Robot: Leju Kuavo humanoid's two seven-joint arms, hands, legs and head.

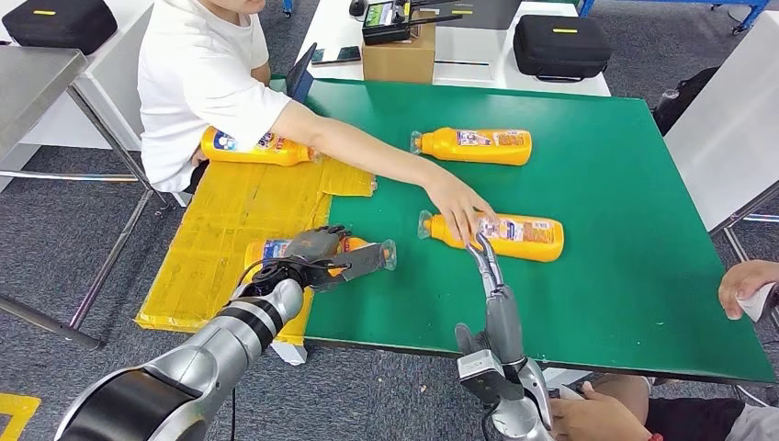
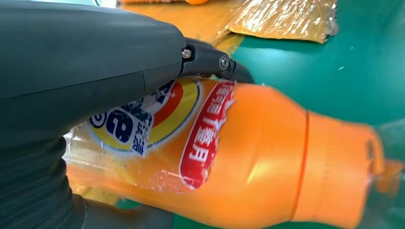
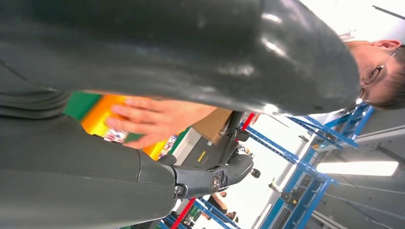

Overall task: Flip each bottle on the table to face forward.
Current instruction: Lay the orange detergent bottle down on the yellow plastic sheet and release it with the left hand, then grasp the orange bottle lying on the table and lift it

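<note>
Bottles lie label-up: far bottle [image 1: 473, 146], middle bottle [image 1: 496, 236] under a person's hand [image 1: 462, 209]. Left hand [image 1: 317, 257] grips the near bottle [image 2: 248, 157] at the bench's [image 1: 625, 303] left edge, unfinished; right hand [image 1: 487, 262] raised, grasp unclear.

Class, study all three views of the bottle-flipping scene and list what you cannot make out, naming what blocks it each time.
- Head view: the left hand covers most of the bottle it grips.
- Left wrist view: that bottle's cap is smeared by blur; the hand hides part of its label.
- Right wrist view: the right hand blocks the table; whether it holds anything cannot be told.
- Head view: a person's hand covers part of the middle bottle.
</note>
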